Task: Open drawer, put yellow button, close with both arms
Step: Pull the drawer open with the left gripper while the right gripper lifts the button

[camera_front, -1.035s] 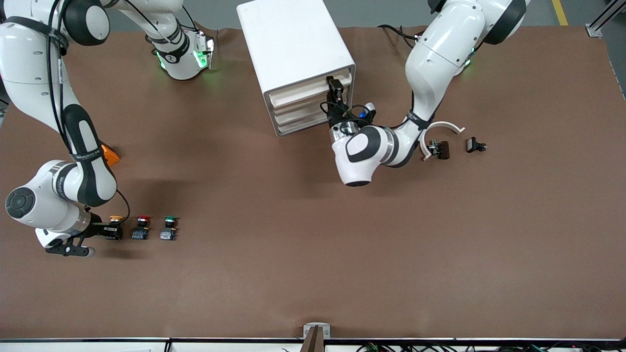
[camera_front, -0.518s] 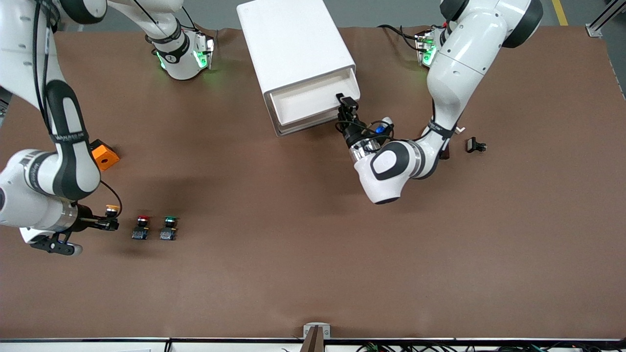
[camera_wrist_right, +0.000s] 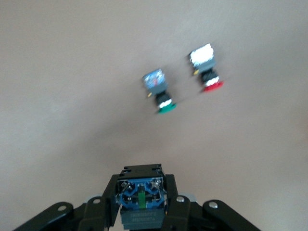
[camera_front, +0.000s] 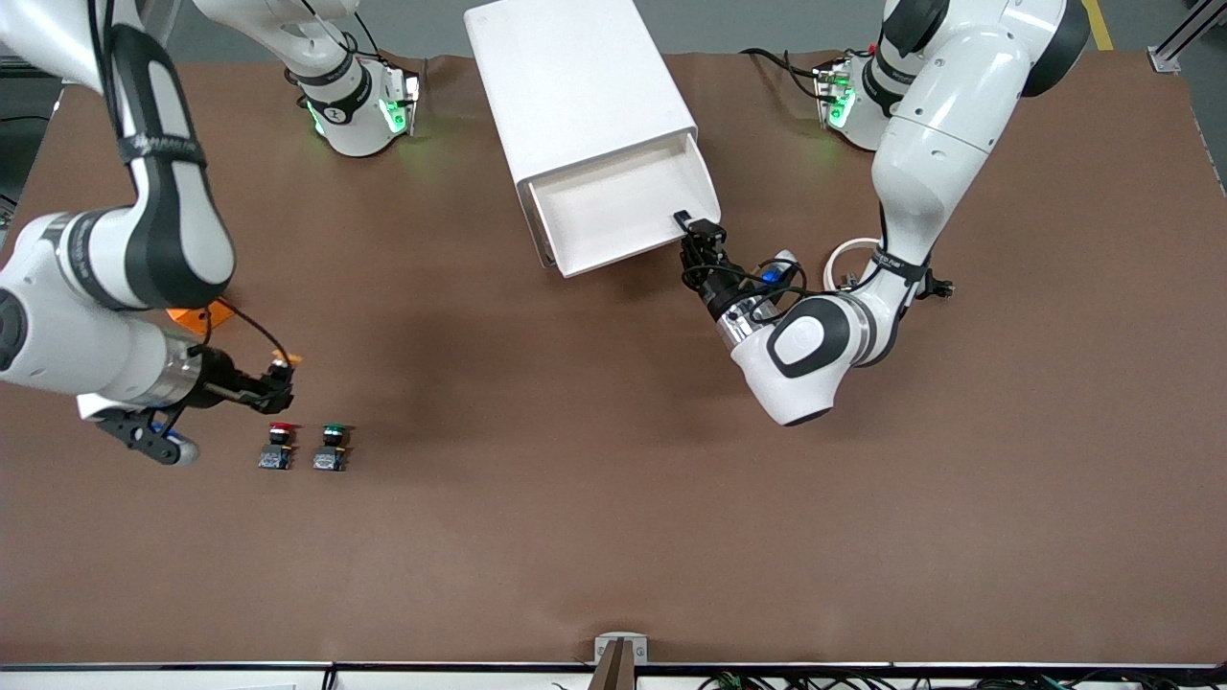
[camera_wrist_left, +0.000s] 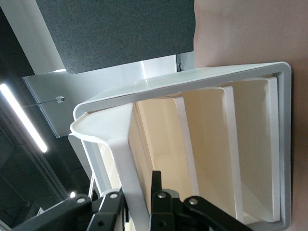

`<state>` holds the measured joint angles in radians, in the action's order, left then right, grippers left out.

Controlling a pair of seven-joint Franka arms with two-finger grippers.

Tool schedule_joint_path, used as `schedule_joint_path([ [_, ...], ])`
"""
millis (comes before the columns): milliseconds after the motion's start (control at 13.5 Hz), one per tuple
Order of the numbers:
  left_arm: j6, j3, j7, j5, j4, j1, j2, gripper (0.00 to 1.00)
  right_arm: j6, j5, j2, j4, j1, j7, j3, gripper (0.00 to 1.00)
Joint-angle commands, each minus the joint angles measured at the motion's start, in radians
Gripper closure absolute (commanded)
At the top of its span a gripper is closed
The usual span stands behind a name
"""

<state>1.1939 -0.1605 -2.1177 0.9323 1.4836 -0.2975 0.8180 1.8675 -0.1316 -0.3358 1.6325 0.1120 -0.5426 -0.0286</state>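
Button lifted, drawer pulled out

Right gripper [camera_front: 278, 381] is clamped on the yellow button [camera_front: 282, 360], holding it in the air high over the brown table [camera_front: 613, 498]. In the right wrist view the button's blue-grey base [camera_wrist_right: 141, 199] sits squeezed between the two black fingers [camera_wrist_right: 172, 202]. The red button and the green button [camera_front: 332, 446] stand side by side on the table, toward the right arm's end, apart from the gripper.

The white cabinet [camera_front: 575, 86] stands near the arms' bases, with its top drawer [camera_front: 623, 206] drawn out and its inside bare. The left gripper [camera_front: 698, 233] is at the drawer's front corner, its fingers [camera_wrist_left: 161, 202] nearly shut around the thin front lip [camera_wrist_left: 130, 173]. An orange block [camera_front: 187, 312] peeks out under the right arm, and a white ring [camera_front: 848, 257] lies by the left arm's forearm.
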Motion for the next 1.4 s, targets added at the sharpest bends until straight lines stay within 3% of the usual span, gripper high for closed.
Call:
schedule_joint_path([
  [0, 0.001, 0.01, 0.018, 0.005, -0.022, 0.006, 0.021, 0.82, -0.033, -0.013, 0.092, 0.044, 0.095, -0.173, -0.008, 1.0],
  [296, 0.001, 0.01, 0.018, 0.003, -0.022, 0.012, 0.021, 0.78, -0.054, -0.013, 0.145, 0.04, 0.25, -0.422, -0.008, 1.0],
  [370, 0.001, 0.01, 0.018, 0.002, -0.022, 0.012, 0.021, 0.7, -0.054, -0.013, 0.153, 0.038, 0.287, -0.472, -0.008, 1.0],
  [444, 0.001, 0.01, 0.018, 0.002, -0.022, 0.012, 0.021, 0.39, -0.051, -0.013, 0.155, 0.038, 0.331, -0.535, -0.008, 1.0],
  [518, 0.001, 0.01, 0.018, 0.002, -0.022, 0.012, 0.021, 0.0, -0.044, -0.011, 0.155, 0.038, 0.375, -0.603, -0.008, 1.0],
  [887, 0.0, 0.01, 0.115, -0.006, -0.025, 0.024, 0.01, 0.0, -0.018, -0.002, 0.147, 0.032, 0.558, -0.819, -0.01, 1.0],
  [1331, -0.01, -0.004, 0.509, -0.088, -0.109, 0.058, -0.011, 0.0, 0.03, 0.073, 0.109, 0.03, 0.739, -1.08, -0.01, 1.0],
])
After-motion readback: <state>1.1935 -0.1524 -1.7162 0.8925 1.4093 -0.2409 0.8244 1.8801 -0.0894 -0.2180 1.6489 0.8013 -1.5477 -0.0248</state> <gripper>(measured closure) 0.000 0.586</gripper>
